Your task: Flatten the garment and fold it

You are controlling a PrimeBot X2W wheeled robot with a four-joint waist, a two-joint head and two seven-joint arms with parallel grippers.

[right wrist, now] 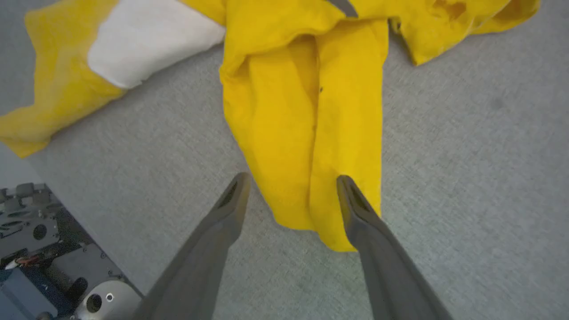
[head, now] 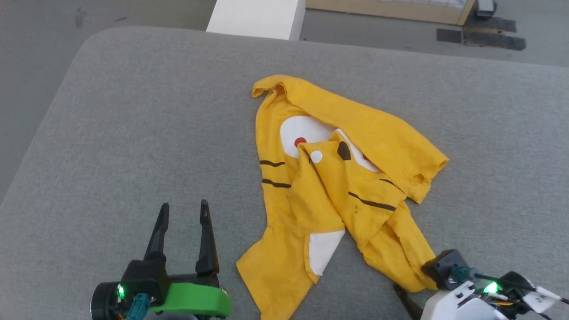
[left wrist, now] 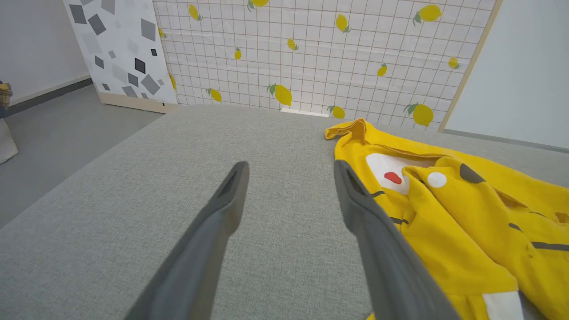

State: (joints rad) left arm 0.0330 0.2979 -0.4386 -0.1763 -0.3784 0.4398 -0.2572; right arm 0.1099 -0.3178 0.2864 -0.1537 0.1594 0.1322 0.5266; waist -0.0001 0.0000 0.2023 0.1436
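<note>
So: crumpled shirt, nothing gripped yet

The yellow T-shirt (head: 338, 178) lies bunched mid-counter (head: 133, 111), folded over itself. It looks soft, light and floppy, so I'd pinch the hem corners or shoulders. The right wrist view shows its near tail right at the right tool (right wrist: 292, 178), whose fingers are spread and empty. The head view gives the whole layout. The left tool (head: 184, 204) is spread too, beside the shirt and holding nothing.

The yellow garment (head: 329, 186) lies crumpled; folded over itself on grey cushion.
</note>
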